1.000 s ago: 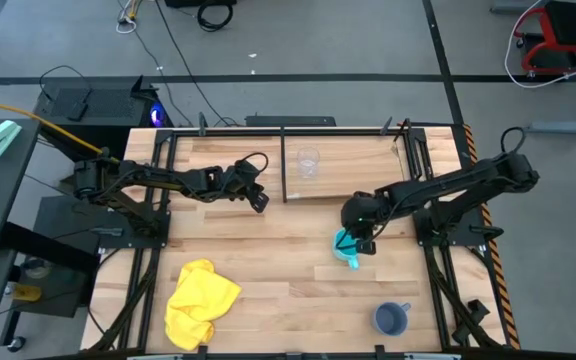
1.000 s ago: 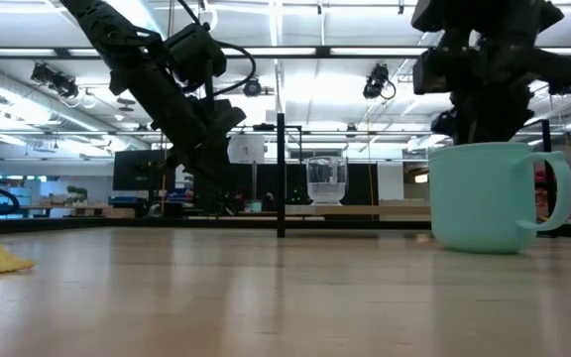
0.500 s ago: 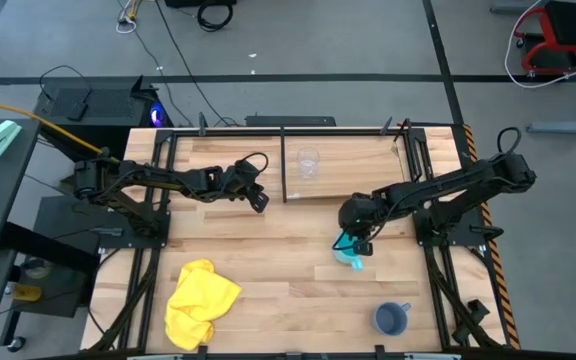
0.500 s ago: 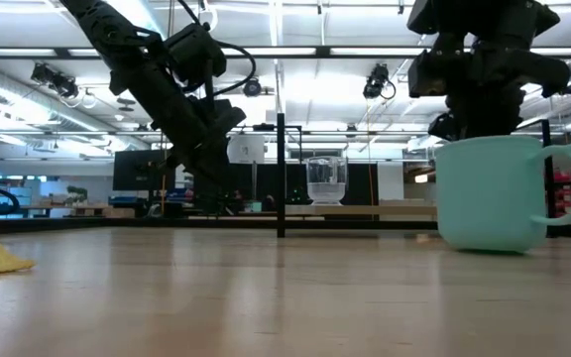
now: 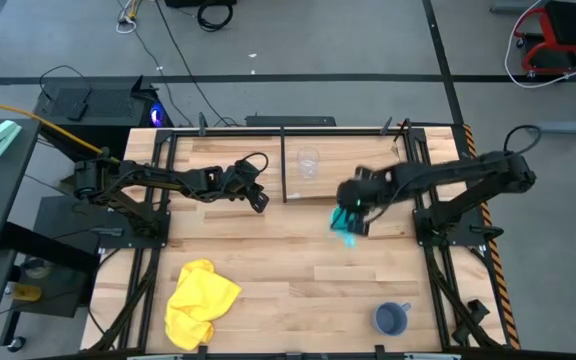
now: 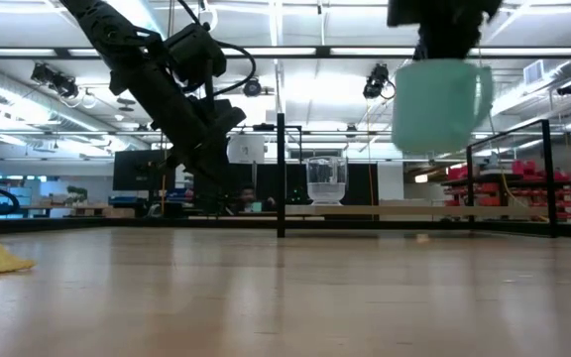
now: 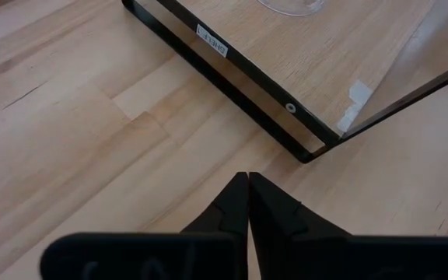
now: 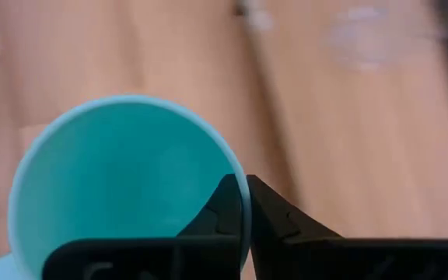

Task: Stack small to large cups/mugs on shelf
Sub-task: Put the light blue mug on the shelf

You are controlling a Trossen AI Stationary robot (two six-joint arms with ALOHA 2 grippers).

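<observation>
Nearest the table's front edge, toward my right side, the grey-blue mug [image 5: 391, 319] sits alone on the wooden tabletop [image 5: 278, 270], untouched; it is the largest vessel and, I judge, the last to go. A crumpled yellow cloth [image 5: 201, 302] lies near the front on my left side and plays no part.

Farther in, my right gripper [image 8: 244, 204] is pinched tight on the rim of the cyan mug [image 5: 346, 221], one finger inside the mouth and one outside. The low view shows the mug [image 6: 437, 104] lifted well clear of the table, hanging upright with its handle to one side. From above it hovers near the front edge of the shelf [image 5: 368, 165], not yet over the clear cup.

My left gripper [image 7: 248, 204] is closed on nothing, its fingertips pressed together, hovering above the tabletop just outside the black frame at the shelf's left corner.

Farthest back, the small clear cup [image 5: 309, 162] stands upright on the light-wood shelf board, near the black upright.

So the smallest cup is in place, the middle mug is in the air on its way, and the largest has yet to be picked up. Nothing is stacked yet.
</observation>
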